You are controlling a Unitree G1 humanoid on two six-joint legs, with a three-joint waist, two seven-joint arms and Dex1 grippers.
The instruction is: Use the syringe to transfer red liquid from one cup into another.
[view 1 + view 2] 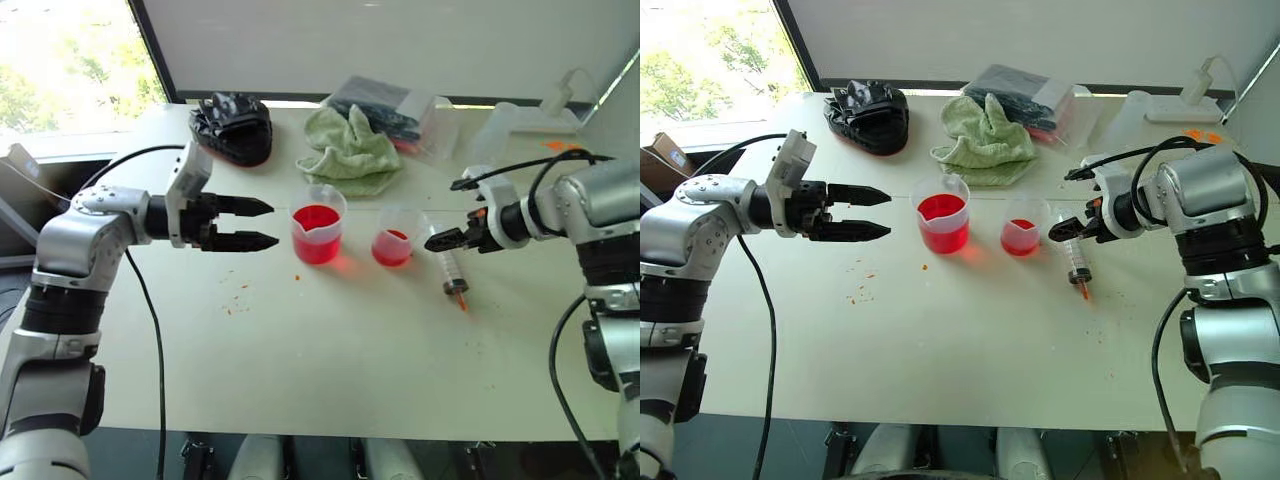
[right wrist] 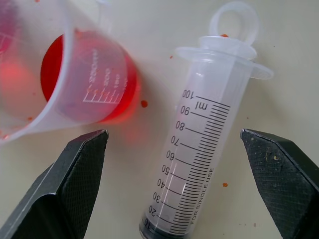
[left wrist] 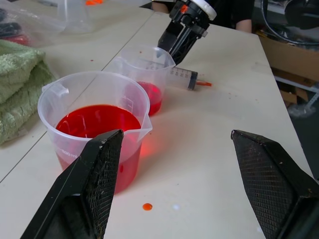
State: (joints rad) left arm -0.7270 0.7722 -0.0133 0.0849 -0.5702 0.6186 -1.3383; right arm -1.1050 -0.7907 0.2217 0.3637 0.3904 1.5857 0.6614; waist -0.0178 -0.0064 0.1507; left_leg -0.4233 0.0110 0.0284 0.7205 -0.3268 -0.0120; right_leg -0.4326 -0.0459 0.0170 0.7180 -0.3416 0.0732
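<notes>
The syringe (image 2: 199, 149) carries a printed black scale along its clear barrel: the numbers 100, 90, 80, 70, 60, 50, 40, 30, 20 and part of a 10 run down beside the tick marks, with "ml" set next to the 100 mark. Along the barrel beside the scale stands the line "FOR SINGLE USE". The smaller cup (image 2: 84, 84) beside it bears raised measuring marks on its clear wall, of which 250, 200 and what looks like 150 can be read next to short graduation lines. The larger beaker (image 3: 94, 124) has faint embossed marks on its wall, too small to read
</notes>
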